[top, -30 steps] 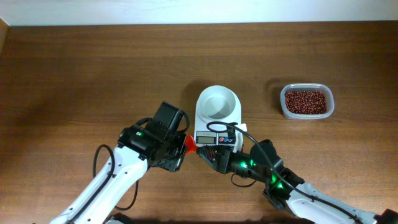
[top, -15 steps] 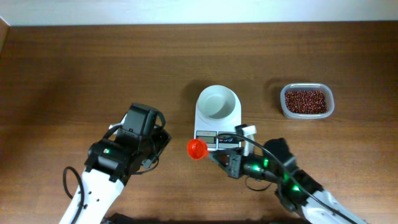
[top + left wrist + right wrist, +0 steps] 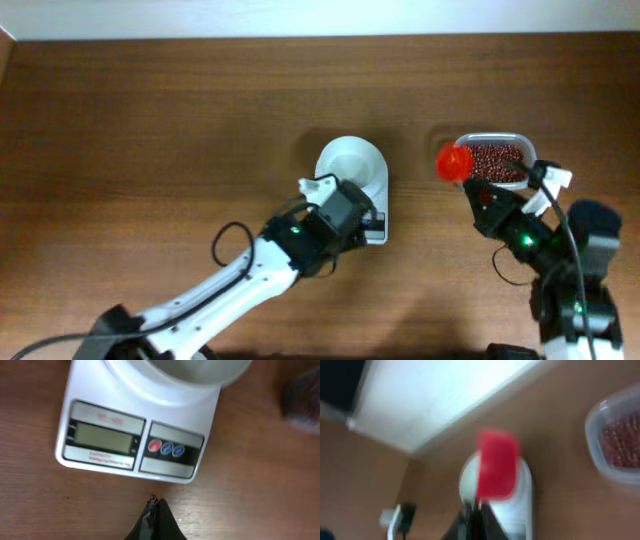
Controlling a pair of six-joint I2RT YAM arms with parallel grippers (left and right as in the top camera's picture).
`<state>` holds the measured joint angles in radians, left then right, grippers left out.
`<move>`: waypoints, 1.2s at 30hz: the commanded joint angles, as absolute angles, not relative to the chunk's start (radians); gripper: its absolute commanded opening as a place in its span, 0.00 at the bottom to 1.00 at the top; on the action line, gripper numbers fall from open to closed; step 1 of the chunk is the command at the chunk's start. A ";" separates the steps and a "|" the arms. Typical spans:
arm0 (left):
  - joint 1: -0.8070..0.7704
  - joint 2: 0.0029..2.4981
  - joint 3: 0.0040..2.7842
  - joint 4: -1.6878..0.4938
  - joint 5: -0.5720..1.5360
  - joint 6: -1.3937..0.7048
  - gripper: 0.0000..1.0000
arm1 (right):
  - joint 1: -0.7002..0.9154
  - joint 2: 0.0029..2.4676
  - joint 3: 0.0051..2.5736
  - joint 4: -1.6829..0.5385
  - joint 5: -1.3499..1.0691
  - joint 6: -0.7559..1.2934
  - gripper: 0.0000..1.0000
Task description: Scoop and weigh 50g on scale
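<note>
Red plastic, the scoop [image 3: 455, 160] hung at the left rim of the tub [image 3: 533, 160], its handle clenched between the tight fingers of the right gripper [image 3: 475, 510]. It was blurred, so what it carried could not be told. The beans [image 3: 492, 162] lay heaped in the tub at the right of the table [image 3: 150, 130], apart from the scale [image 3: 145, 410].

The scale sat mid-table with the bowl [image 3: 350, 165] on its far part. Its display [image 3: 102, 437] was grey and its digits too faint to read, with the buttons [image 3: 167, 448] to the right of it.

The left gripper [image 3: 154, 506] was clenched on nothing, fingertips pressed together, just near of the scale's near edge and below the buttons. From overhead, the left arm covered the scale's near end.
</note>
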<state>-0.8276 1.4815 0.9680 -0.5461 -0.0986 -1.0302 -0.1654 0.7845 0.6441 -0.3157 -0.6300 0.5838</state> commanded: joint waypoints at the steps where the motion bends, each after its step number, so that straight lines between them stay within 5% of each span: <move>1: -0.864 1.541 0.970 -0.506 -0.174 -0.992 0.00 | -0.171 0.913 0.846 -0.445 -0.590 0.416 0.04; 9: -0.866 1.729 0.970 -0.351 -0.262 -0.993 0.00 | -0.171 0.994 0.891 -0.450 -0.590 0.403 0.04; 36: -0.861 1.821 0.970 -0.288 -0.258 -0.994 0.00 | -0.171 0.994 0.891 -0.468 -0.590 0.396 0.04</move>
<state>-0.8631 1.7897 0.9699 -0.2653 -0.2379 -1.0092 -0.1661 0.9981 0.8677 -0.4690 -0.5995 0.4107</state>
